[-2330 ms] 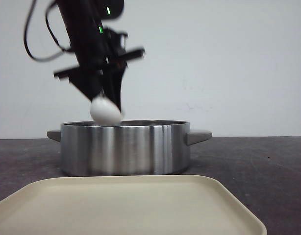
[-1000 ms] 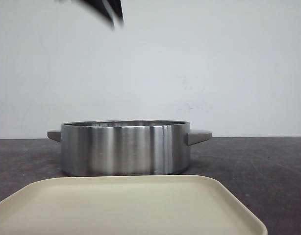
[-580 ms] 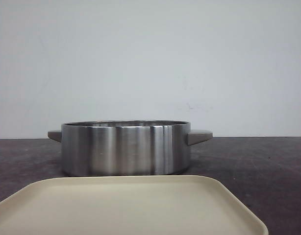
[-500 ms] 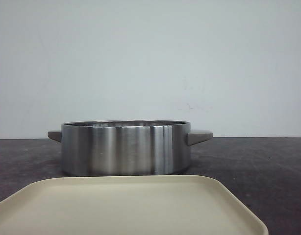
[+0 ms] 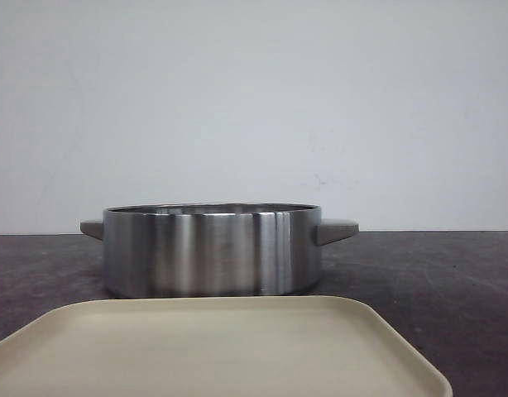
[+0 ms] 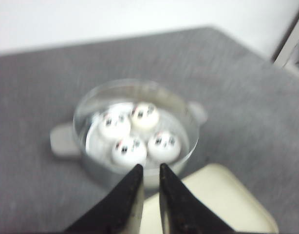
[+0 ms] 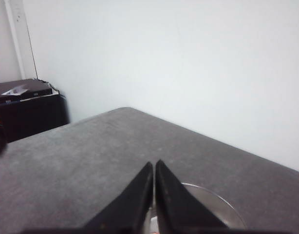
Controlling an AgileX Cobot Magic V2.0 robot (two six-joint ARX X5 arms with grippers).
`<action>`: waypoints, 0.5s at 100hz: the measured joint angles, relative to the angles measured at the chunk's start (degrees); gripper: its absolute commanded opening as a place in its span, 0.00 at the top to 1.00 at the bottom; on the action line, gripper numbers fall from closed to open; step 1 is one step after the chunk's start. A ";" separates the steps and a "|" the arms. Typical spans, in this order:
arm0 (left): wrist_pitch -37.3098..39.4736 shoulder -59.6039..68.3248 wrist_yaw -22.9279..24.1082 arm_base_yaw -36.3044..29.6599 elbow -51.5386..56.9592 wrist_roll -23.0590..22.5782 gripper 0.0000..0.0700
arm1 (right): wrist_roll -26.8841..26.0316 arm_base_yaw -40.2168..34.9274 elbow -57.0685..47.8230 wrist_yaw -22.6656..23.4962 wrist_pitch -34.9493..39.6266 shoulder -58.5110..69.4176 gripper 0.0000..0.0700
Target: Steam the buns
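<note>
Steel pot (image 5: 211, 250): brushed metal, round and low, standing on the dark grey table (image 5: 452, 273) in the front view, a stubby handle on each side; its rim hides the inside from that view.
Left handle (image 5: 92, 228): grey, juts out level from the pot's wall.
Right handle (image 5: 335, 231): same shape, on the opposite side.
Tray (image 5: 213, 351): cream, rounded corners, lies flat just in front of the pot, nearest the camera; nothing sits on it.
Wall (image 5: 254, 99): pale, plain, behind the table.
Buns (image 6: 138, 132): four white domes with black panda faces, all inside the pot, packed close together in a cluster; the left wrist view is blurred, so finer detail cannot be made out.
Left gripper (image 6: 148, 169): black fingers nearly together with a narrow gap between the tips, holding nothing, raised above the pot's near rim and the tray's edge.
Right gripper (image 7: 154, 165): black fingers pressed tip to tip, holding nothing, above the table with the pot's rim (image 7: 208, 204) just past the tips.
Cabinet (image 7: 28, 107): dark, beside the table's far corner, seen from the right wrist.
</note>
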State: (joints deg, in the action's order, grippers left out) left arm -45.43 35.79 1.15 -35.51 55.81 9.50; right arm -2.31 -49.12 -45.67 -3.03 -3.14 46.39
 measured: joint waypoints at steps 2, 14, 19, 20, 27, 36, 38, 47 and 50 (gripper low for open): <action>-0.20 0.20 -0.04 0.00 0.00 0.20 0.98 | 0.00 0.00 0.00 0.00 -0.22 0.00 0.99; -3.08 0.15 -0.66 0.00 0.00 1.68 0.98 | 0.00 0.00 0.00 0.00 -0.90 -0.02 0.99; -3.63 -0.02 -0.72 0.00 0.00 1.95 0.98 | 0.00 0.00 0.00 0.00 -0.90 -0.02 0.99; -3.63 -0.11 -0.72 0.00 0.00 2.01 0.98 | 0.00 0.00 0.00 0.00 -0.90 -0.02 0.99; -3.58 -0.37 -0.92 0.00 0.00 2.12 0.98 | 0.00 0.00 0.00 0.00 -0.92 -0.02 0.99; -3.61 -0.39 -0.92 0.00 0.00 2.14 0.98 | 0.00 0.00 0.00 0.00 -0.92 -0.02 0.99; -3.61 -0.39 -0.90 0.00 0.02 2.14 0.98 | 0.00 0.00 0.00 0.00 -0.92 -0.02 0.99; -3.61 -0.15 -0.92 0.00 0.02 2.16 0.98 | 0.00 0.00 0.00 0.00 -0.92 -0.02 0.99; -3.61 -0.11 -0.92 0.00 0.00 2.16 0.98 | 0.00 0.00 0.00 0.00 -0.92 -0.02 0.99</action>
State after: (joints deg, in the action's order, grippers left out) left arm -49.04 35.68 0.23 -35.51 55.81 11.66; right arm -2.31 -49.12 -45.67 -3.03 -4.05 46.37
